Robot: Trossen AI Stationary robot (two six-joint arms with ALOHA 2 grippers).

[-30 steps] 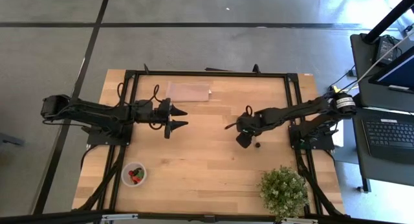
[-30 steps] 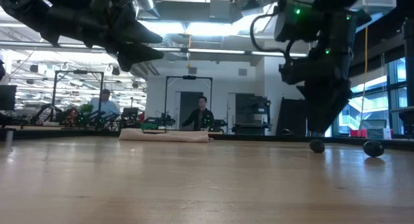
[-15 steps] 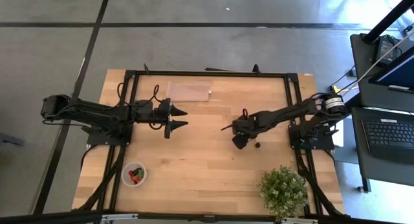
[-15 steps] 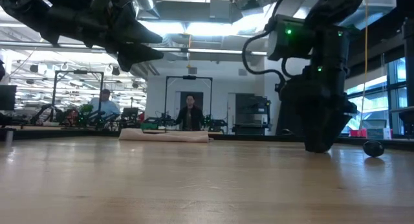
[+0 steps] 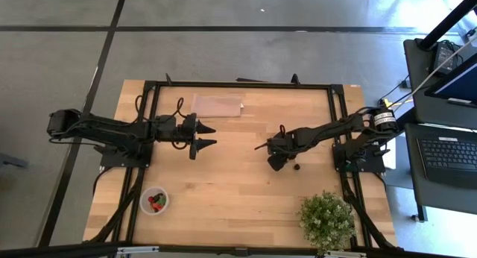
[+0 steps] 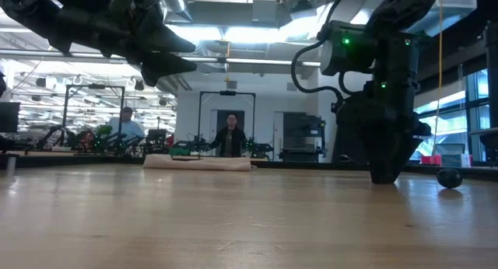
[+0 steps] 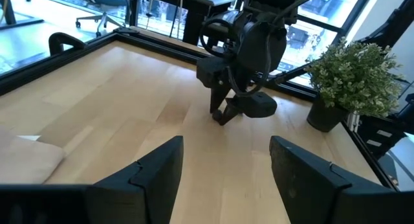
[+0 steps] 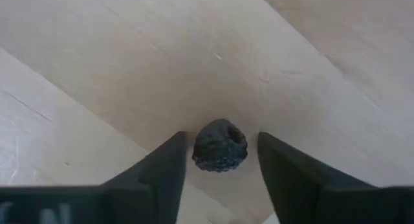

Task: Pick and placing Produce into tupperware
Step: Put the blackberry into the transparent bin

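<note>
Right gripper [image 8: 220, 160] low over table [image 8: 97, 56], fingers straddling dark berry [image 8: 220, 145], narrow gaps either side

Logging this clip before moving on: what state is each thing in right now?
Right end effector: down at the wooden table, fingers straddling a dark purple-black berry, small gaps either side.
Second dark berry: loose on the table beside it.
Left end effector: open, empty, raised above the table.
Small round clear plastic tub: upright, produce inside.
Pinkish-tan rectangular cloth: lying flat.
Bushy green potted plant: upright.
</note>
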